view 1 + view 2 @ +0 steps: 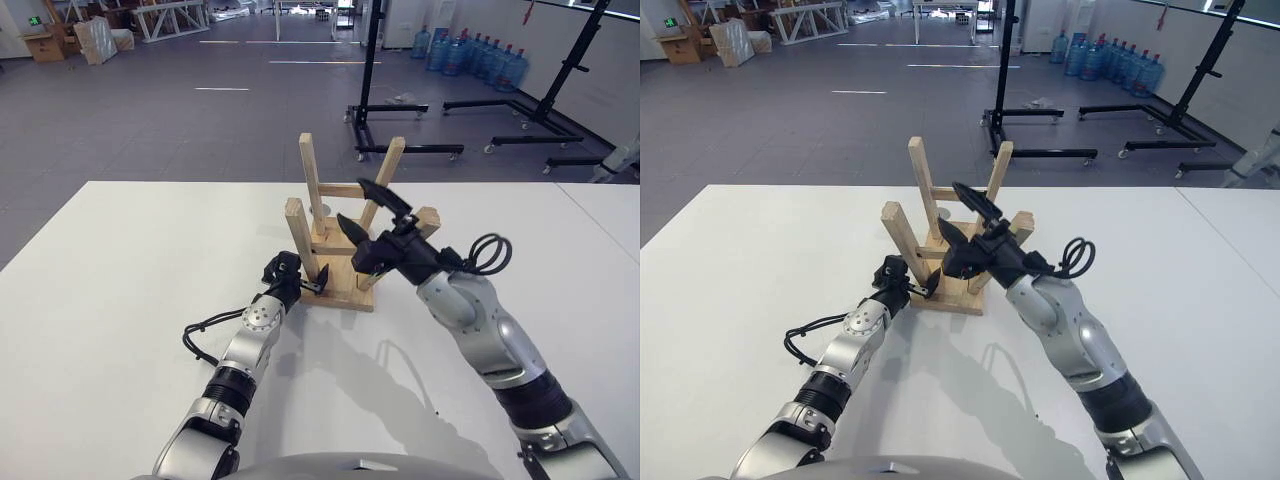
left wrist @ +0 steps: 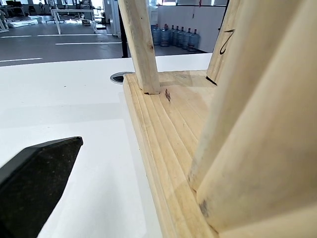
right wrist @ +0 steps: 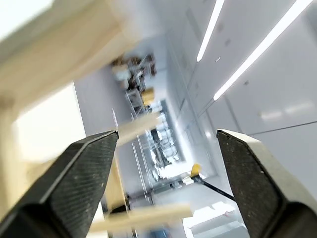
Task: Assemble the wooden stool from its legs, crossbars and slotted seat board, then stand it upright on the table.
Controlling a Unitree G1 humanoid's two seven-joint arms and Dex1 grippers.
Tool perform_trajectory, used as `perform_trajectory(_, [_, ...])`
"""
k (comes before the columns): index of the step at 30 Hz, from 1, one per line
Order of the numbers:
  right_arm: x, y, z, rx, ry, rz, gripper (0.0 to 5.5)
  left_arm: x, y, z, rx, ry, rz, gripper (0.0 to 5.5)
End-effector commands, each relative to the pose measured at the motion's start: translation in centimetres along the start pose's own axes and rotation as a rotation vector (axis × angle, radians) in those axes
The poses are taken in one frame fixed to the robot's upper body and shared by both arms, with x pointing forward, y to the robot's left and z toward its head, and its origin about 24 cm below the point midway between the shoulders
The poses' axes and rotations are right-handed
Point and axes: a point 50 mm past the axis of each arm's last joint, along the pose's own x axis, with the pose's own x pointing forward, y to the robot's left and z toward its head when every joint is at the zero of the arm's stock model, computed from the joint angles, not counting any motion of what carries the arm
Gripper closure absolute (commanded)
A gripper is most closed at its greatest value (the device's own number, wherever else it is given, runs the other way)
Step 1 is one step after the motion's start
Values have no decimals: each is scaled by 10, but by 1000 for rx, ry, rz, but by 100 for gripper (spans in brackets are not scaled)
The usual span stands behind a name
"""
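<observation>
Wooden stool (image 1: 343,288) inverted for fitting, we judge; right gripper (image 1: 349,199) gapes empty among its legs (image 1: 311,180); left gripper (image 1: 314,284) at its edge, opening unclear.

One legible mark is noted: a dark handwritten figure (image 2: 225,42), reading as a "7", though the stroke is loose and the reading is not certain. It stands on the pale face of a leg (image 2: 221,59), a little above where that leg meets the seat board (image 2: 171,129). A small green lit sign (image 1: 35,20) hangs in the far left corner of the hall, its content too small to read. Labels on the bottles (image 1: 480,55) at the back right are likewise illegible.
</observation>
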Motion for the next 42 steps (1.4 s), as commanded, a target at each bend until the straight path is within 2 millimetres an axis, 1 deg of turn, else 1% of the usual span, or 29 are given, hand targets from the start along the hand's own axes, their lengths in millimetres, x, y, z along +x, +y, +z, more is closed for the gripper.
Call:
perform_trajectory(1, [-10, 41, -6, -73, 98, 229, 183, -29, 3, -65, 51, 306, 25, 10])
perform_trajectory(3, [-14, 52, -8, -26, 145, 322, 183, -30, 3, -65, 55, 309, 21, 10])
perform_trajectory(5, [-18, 59, -8, 66, 176, 384, 183, -30, 4, -66, 55, 310, 25, 10])
perform_trajectory(9, [-16, 55, -9, 164, 194, 395, 183, -31, 3, -67, 51, 315, 35, 10])
perform_trajectory(11, [-18, 55, -8, 217, 194, 429, 183, -31, 3, -67, 49, 315, 38, 10])
perform_trajectory(12, [-15, 49, -5, 208, 157, 400, 183, -31, 3, -67, 49, 315, 38, 10])
perform_trajectory(13, [-9, 40, -2, 192, 110, 332, 183, -30, 3, -67, 49, 316, 39, 10])
perform_trajectory(15, [9, 4, 10, 79, -44, 20, 183, -30, 3, -68, 45, 318, 43, 10])
perform_trajectory(17, [14, -19, 18, -1, -136, -195, 183, -29, 3, -68, 44, 320, 40, 10])
perform_trajectory(20, [12, -33, 22, -46, -175, -369, 183, -28, 3, -67, 47, 320, 33, 10])
perform_trajectory(22, [14, -38, 19, -81, -155, -421, 183, -28, 4, -67, 50, 319, 32, 10])
perform_trajectory(24, [18, -31, 12, -122, -110, -371, 183, -28, 4, -67, 52, 319, 31, 10])
perform_trajectory(27, [15, 14, -6, -241, -5, -74, 183, -28, 3, -66, 56, 318, 23, 10])
perform_trajectory(29, [2, 51, -17, -273, 73, 195, 183, -27, 4, -65, 63, 318, 13, 10])
perform_trajectory(30, [-8, 69, -19, -243, 116, 346, 183, -26, 4, -65, 67, 319, 10, 10])
perform_trajectory(31, [-17, 81, -19, -196, 150, 450, 183, -26, 5, -64, 73, 321, 5, 10])
perform_trajectory(32, [-21, 87, -19, -157, 166, 515, 183, -26, 8, -64, 76, 320, 7, 10])
perform_trajectory(34, [-24, 89, -18, -101, 177, 547, 183, -26, 11, -63, 86, 321, 3, 10])
perform_trajectory(36, [-15, 82, -15, -66, 138, 467, 183, -26, 15, -62, 92, 323, 4, 10])
perform_trajectory(37, [-6, 71, -12, -46, 105, 373, 183, -26, 16, -62, 93, 324, 7, 10])
perform_trajectory(39, [14, 32, -2, 107, -10, 101, 183, -27, 18, -63, 91, 326, 12, 10])
perform_trajectory(40, [20, 6, 0, 221, -62, -13, 183, -27, 18, -63, 90, 326, 14, 10])
perform_trajectory(42, [26, -38, 5, 351, -175, -131, 183, -27, 19, -64, 89, 327, 22, 10])
